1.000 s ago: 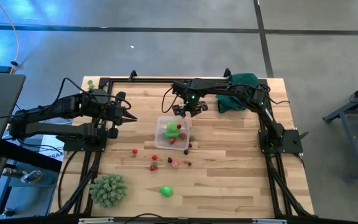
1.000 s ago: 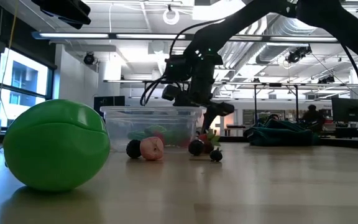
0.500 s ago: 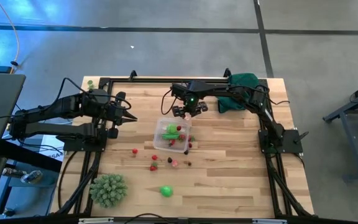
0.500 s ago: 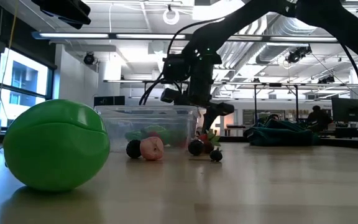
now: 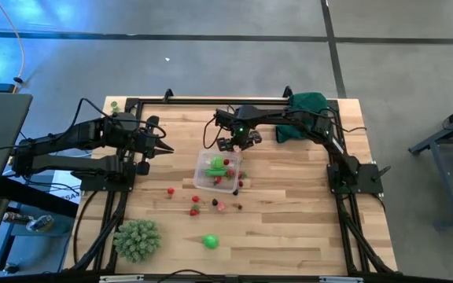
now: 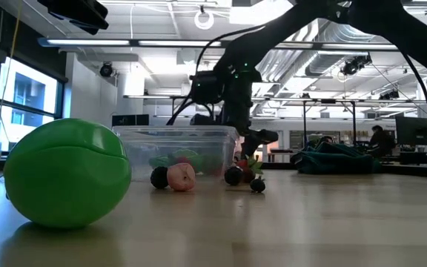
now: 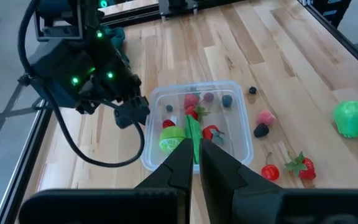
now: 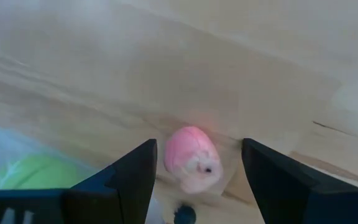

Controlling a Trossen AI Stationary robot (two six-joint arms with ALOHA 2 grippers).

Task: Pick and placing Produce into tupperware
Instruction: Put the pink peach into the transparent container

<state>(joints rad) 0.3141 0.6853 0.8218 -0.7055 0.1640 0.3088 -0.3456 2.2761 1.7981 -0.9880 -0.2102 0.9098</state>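
High view has the tupperware [image 5: 218,170] mid-table, some produce [image 5: 216,166] inside it and more loose pieces [image 5: 196,206] on the wood nearby. Right gripper [image 5: 233,141] hovers just beyond the tupperware's far rim, fingers spread, empty. Left gripper [image 5: 166,149] waits off to one side, pinched closed, empty.

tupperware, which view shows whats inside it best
The left wrist view: the tupperware is seen from above with red and green produce inside. The high view shows it small; the low view only through its side wall; the right wrist view barely.
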